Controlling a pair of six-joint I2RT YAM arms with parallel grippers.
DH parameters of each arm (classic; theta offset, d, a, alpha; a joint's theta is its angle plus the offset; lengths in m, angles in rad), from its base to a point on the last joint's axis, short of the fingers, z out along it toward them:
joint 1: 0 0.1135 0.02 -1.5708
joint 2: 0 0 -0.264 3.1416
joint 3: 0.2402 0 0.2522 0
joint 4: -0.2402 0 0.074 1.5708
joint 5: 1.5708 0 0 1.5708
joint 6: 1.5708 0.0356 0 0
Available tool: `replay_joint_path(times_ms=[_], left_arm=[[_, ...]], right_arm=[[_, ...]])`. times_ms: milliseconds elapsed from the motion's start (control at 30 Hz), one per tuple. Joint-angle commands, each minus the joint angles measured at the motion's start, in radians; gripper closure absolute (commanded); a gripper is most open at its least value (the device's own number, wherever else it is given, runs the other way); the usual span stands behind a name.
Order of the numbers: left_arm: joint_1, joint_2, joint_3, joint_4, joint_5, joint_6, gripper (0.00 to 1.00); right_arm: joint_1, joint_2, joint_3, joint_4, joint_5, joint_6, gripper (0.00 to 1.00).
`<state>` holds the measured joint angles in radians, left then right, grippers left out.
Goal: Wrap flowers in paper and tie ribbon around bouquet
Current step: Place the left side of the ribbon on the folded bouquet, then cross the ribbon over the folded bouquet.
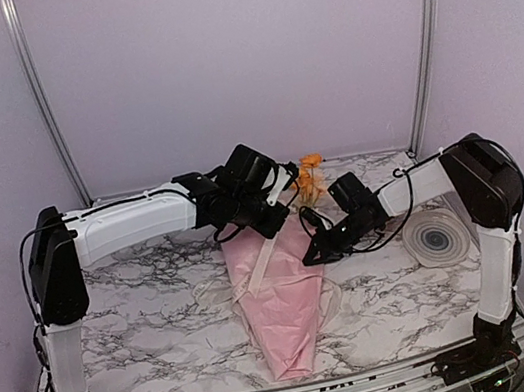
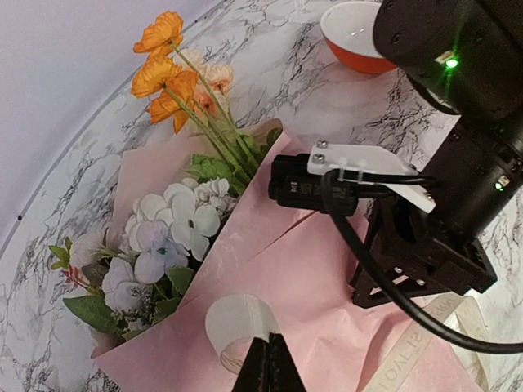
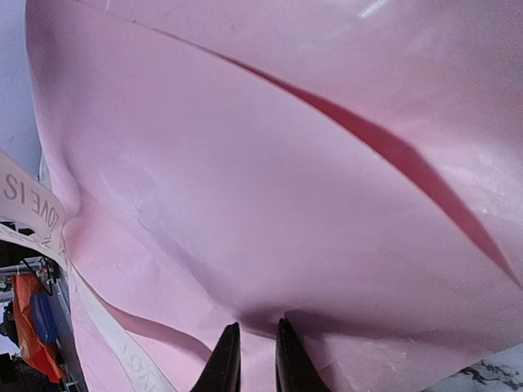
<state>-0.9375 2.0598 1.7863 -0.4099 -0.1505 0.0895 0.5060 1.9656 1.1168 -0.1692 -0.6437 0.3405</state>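
Note:
The bouquet [image 1: 280, 299] lies on the marble table, its point toward the front. The pink paper [image 2: 310, 269] is wrapped round the flowers [image 2: 176, 229], whose white and orange heads stick out at the wide end. The cream ribbon [image 2: 409, 351] with dark lettering lies across the paper and under the cone. My left gripper [image 2: 270, 349] is over the cone's middle, shut on the curled end of the cream ribbon. My right gripper [image 3: 253, 331] rests on the cone's right side, its jaws nearly together but not yet nipping a fold of the paper.
A bowl stands at the right of the table by the right arm. This orange bowl [image 2: 351, 33] stands beyond the flower heads. The booth's walls close in the back and both sides.

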Motion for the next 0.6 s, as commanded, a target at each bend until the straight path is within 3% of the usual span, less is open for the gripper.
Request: replay_joint_path(times_ms=[0, 33, 233, 333, 433, 567], left_arm=[[0.017, 0.071, 0.069, -0.019, 0.043, -0.040, 1.00], [0.022, 0.087, 0.080, -0.023, 0.049, -0.054, 1.00], [0.072, 0.184, 0.216, -0.156, 0.010, -0.170, 0.47], [0.083, 0.165, 0.234, -0.202, -0.033, -0.184, 0.26], [0.083, 0.120, 0.212, -0.218, -0.061, -0.164, 0.14], [0.077, -0.004, 0.069, -0.203, -0.001, -0.090, 0.17]], right_arm=[[-0.004, 0.003, -0.016, 0.008, 0.023, 0.004, 0.84], [-0.003, 0.002, -0.018, 0.010, 0.023, 0.005, 0.84], [-0.003, -0.011, -0.031, 0.011, 0.026, 0.009, 0.85], [-0.003, -0.016, -0.037, 0.013, 0.030, 0.008, 0.85], [-0.003, -0.013, -0.041, 0.020, 0.030, 0.012, 0.85], [-0.003, -0.010, -0.041, 0.023, 0.029, 0.016, 0.85]])
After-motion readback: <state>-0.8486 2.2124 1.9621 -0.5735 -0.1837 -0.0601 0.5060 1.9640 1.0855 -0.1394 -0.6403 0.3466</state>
